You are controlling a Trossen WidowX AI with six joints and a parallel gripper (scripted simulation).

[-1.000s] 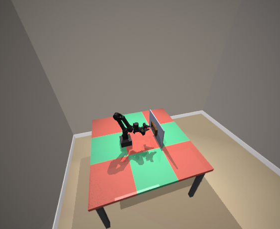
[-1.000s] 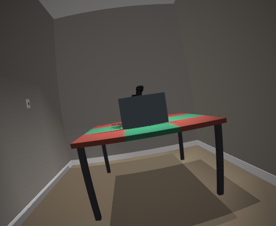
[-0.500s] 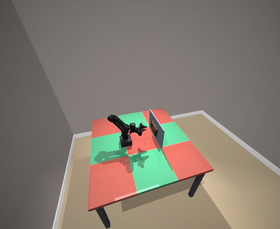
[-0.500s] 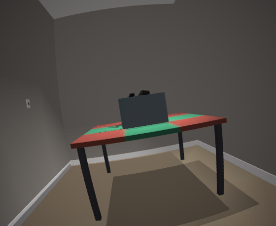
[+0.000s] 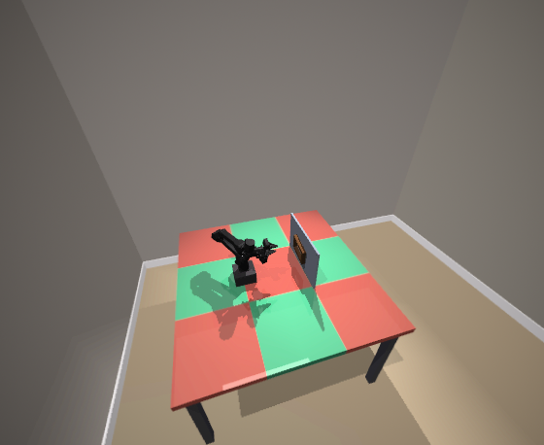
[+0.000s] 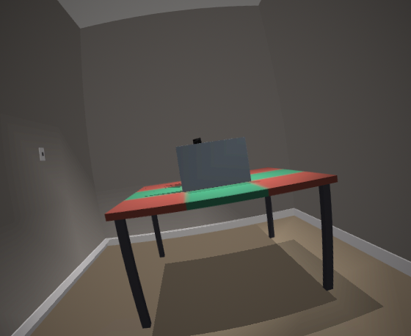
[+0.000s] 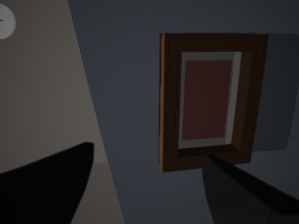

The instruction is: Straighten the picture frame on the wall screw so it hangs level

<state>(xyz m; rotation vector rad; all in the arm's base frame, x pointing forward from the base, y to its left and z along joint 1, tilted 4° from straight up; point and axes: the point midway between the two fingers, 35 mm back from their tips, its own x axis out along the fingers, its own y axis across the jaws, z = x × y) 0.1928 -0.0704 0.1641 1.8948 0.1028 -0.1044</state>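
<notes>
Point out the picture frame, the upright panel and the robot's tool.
Picture frame (image 5: 302,256) (image 7: 169,103): top, wrist; wooden border.
Upright panel (image 5: 311,262) (image 6: 214,165) (image 7: 123,113): top, broad face; exterior, back; wrist, broad face.
Tool (image 5: 276,253) (image 7: 149,157): top, wrist; midway between fingertips.
</notes>
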